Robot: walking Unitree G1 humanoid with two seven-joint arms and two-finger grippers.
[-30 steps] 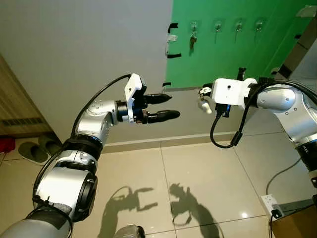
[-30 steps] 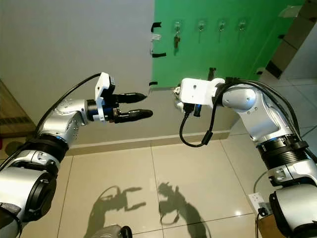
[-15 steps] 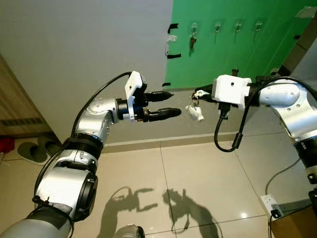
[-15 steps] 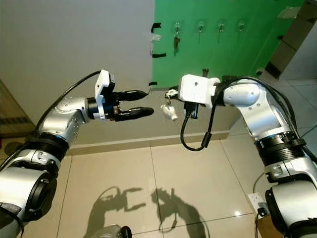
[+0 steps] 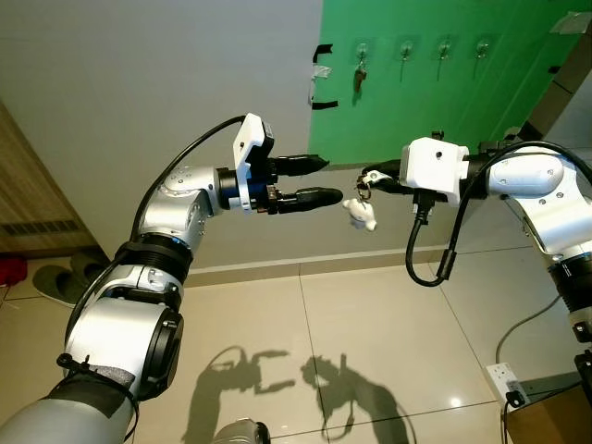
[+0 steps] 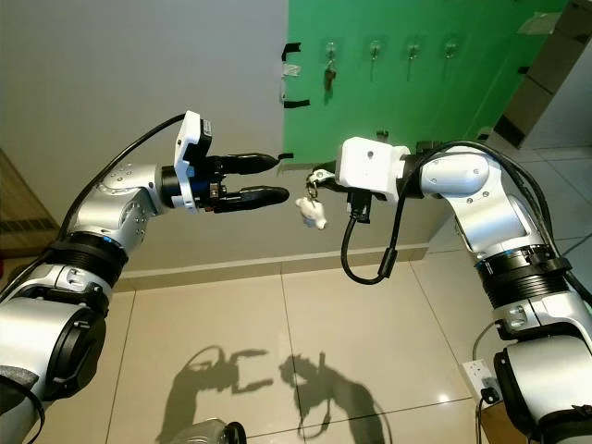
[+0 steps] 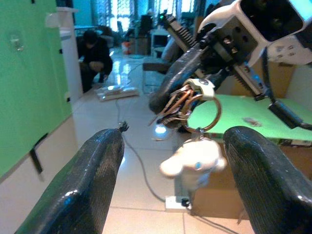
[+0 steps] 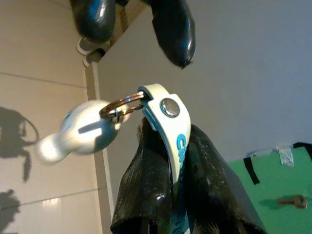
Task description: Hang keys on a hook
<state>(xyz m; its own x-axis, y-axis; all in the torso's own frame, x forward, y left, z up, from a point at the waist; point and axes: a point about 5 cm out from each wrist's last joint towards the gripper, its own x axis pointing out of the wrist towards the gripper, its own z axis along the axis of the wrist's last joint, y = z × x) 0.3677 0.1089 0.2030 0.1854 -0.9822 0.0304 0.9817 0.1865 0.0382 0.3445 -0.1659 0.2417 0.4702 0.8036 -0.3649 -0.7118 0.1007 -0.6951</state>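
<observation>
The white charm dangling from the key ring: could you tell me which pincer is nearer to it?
Right. The right pincer pinches the key ring's strap, so the white charm hangs just below its tips. The left pincer is open beside the charm, not touching it.

The white charm [image 7: 194, 163] on the keys [image 7: 176, 105] is blurred; the key [image 5: 359, 76] on the far hook is too small to read (a dark speck).

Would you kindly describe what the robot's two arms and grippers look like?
Both arms are silver with black joints. The left gripper and right gripper each have two long glossy black fingers behind a white wrist housing, with black cables running along the arms.
</observation>
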